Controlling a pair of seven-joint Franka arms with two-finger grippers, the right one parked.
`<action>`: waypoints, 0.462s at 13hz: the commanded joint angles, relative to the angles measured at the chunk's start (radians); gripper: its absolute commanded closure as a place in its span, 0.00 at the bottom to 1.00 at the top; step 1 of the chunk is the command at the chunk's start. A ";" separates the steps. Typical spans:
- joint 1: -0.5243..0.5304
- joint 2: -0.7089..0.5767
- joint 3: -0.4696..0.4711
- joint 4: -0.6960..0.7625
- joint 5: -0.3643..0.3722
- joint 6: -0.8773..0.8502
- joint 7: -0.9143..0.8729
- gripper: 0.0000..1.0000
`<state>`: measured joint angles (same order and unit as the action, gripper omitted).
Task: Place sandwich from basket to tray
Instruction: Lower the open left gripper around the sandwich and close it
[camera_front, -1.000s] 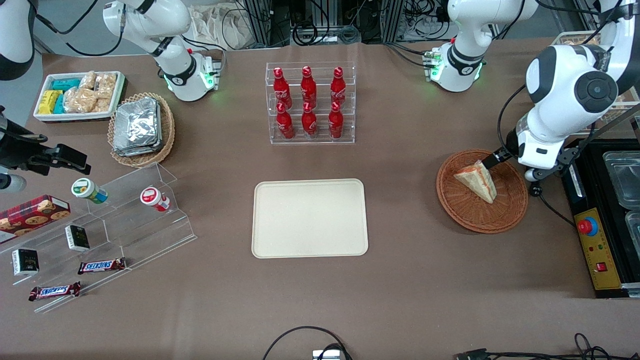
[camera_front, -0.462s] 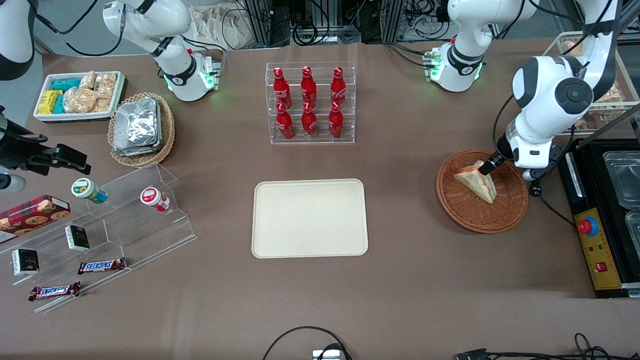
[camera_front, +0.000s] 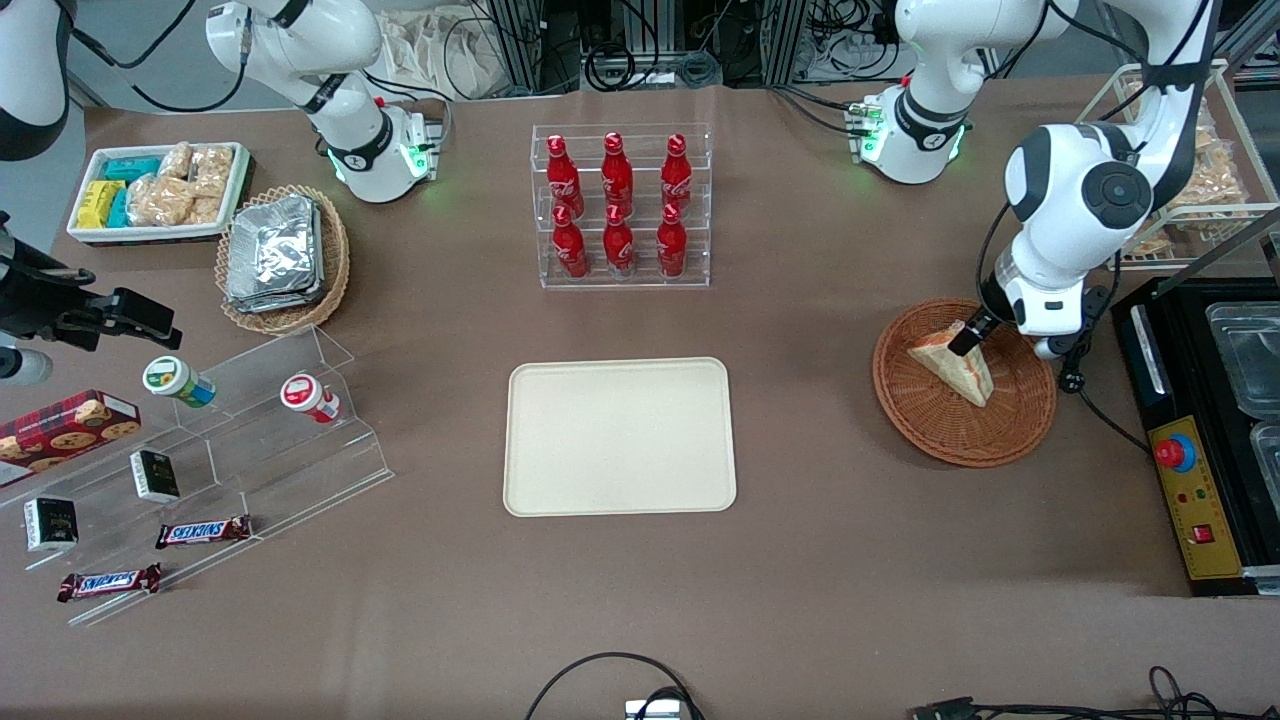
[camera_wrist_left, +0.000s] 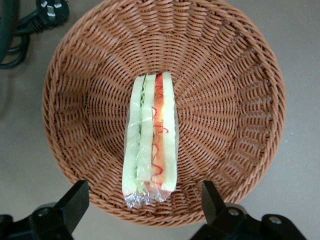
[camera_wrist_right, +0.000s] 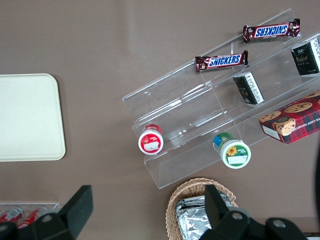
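Right now my gripper (camera_wrist_left: 142, 207) hangs over the basket (camera_front: 1020, 425), jaws spread wide and holding nothing, one finger (camera_wrist_left: 75, 200) to each side of the sandwich (camera_wrist_left: 150, 142). It lies wrapped in the basket, cut edge up, touching neither finger. Toward the table's middle, the tray (camera_front: 620, 436) sits well apart from the basket.

From the front, your arm covers part of the basket (camera_front: 960, 420) rim, and the pincer (camera_front: 966, 335) tip meets the sandwich (camera_front: 955, 365) where you cannot judge contact. The wrist view cuts off both fingers (camera_wrist_left: 75, 200).
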<state>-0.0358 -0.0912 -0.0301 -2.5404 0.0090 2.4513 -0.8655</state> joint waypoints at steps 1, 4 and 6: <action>0.004 0.039 -0.002 -0.029 0.000 0.095 -0.035 0.00; 0.004 0.079 -0.002 -0.052 0.000 0.175 -0.043 0.00; 0.004 0.105 -0.002 -0.066 0.002 0.224 -0.072 0.00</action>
<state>-0.0358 -0.0008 -0.0299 -2.5776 0.0080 2.6087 -0.9003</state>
